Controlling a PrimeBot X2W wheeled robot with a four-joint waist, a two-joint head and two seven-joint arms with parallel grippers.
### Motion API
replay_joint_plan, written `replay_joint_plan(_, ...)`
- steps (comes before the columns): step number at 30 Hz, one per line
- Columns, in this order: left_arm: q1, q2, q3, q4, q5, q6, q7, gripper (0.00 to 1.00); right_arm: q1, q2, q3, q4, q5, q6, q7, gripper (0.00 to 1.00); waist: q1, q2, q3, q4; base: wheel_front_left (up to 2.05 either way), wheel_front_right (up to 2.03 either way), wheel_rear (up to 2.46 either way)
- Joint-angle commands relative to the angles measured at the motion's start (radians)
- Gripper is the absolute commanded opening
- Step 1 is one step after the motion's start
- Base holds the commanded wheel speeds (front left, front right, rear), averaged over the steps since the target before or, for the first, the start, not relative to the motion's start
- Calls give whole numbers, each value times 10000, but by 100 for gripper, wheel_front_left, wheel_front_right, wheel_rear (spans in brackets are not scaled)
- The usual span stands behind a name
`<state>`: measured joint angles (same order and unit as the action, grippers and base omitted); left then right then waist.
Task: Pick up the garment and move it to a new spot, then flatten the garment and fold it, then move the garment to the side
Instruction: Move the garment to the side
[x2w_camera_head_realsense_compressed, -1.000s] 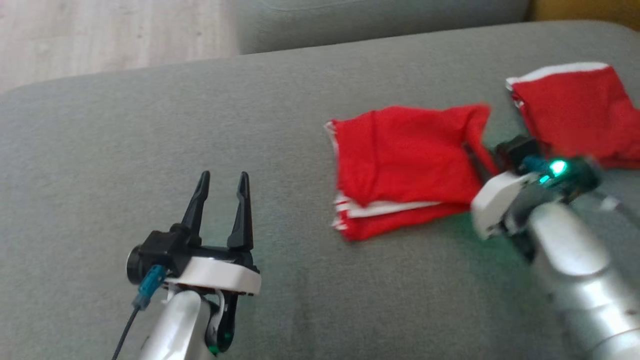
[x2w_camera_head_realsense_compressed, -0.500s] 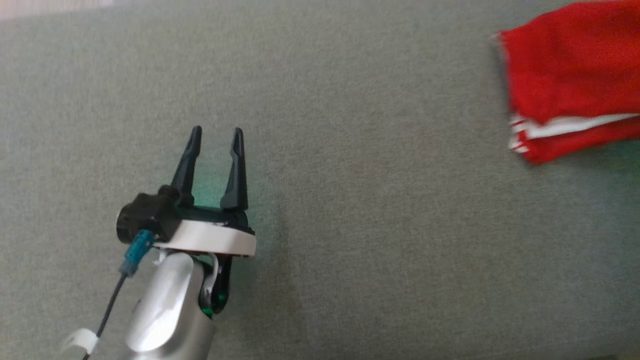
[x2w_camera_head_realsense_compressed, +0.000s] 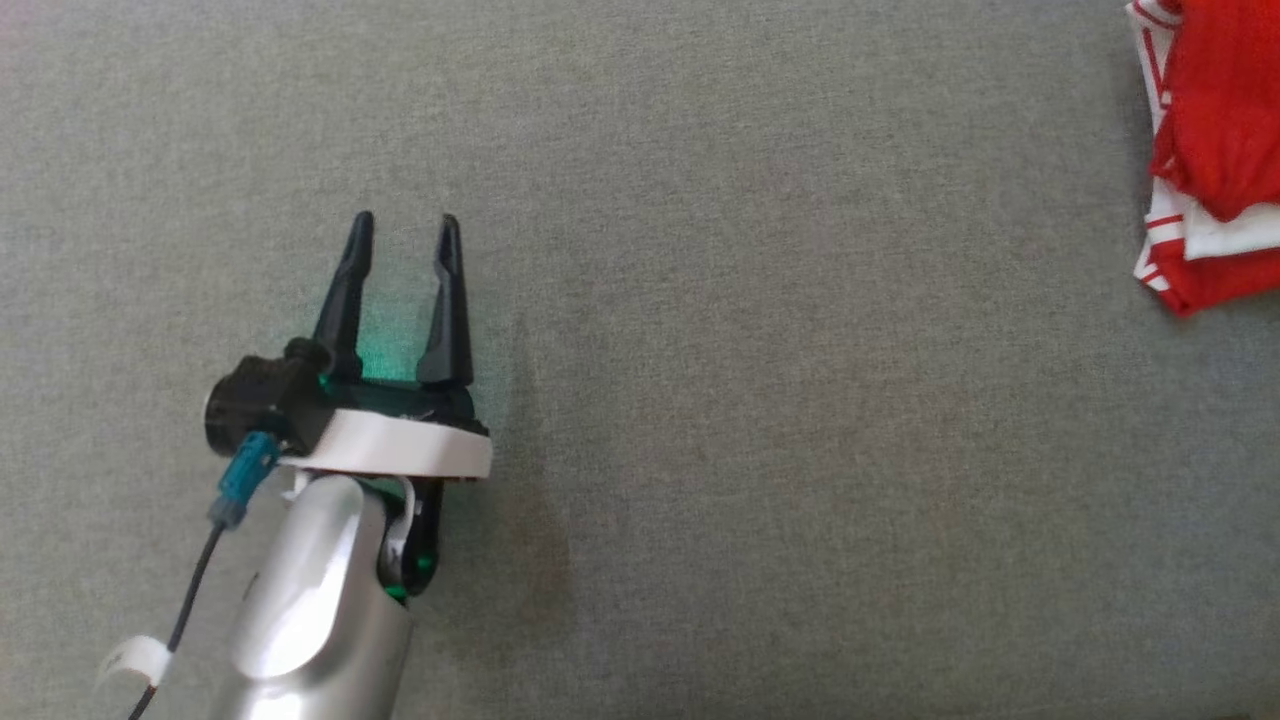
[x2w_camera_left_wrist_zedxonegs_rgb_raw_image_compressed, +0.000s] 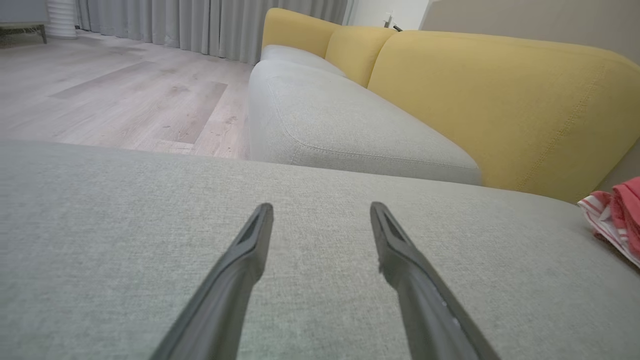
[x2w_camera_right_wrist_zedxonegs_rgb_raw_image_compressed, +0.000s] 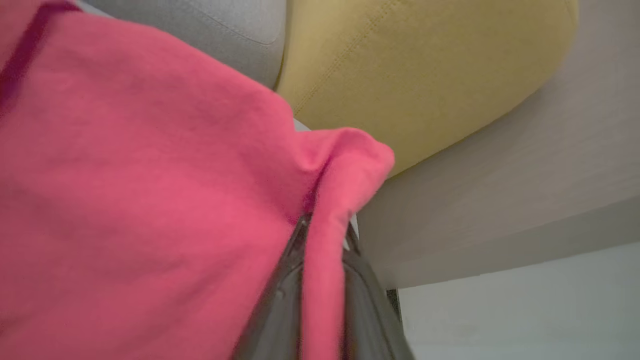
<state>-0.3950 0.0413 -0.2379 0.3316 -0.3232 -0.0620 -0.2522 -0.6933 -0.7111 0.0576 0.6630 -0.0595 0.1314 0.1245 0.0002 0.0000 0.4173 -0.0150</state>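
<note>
Head view has swung, garment now at its right edge; right gripper pinches it, left gripper gapes empty.

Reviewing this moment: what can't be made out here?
The garment is cut off by the right edge in the head and left wrist views, so its fold state is unclear.
The right gripper has its fingertips buried in cloth in the blurred right wrist view.
</note>
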Motion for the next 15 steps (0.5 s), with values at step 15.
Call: replay_joint_plan(15,752,89,1162,-666,355,-32,-95,100,1078,2445,-1137,-3261,80,-7,-725,100,-2,0,-2162,-211,0,0,0)
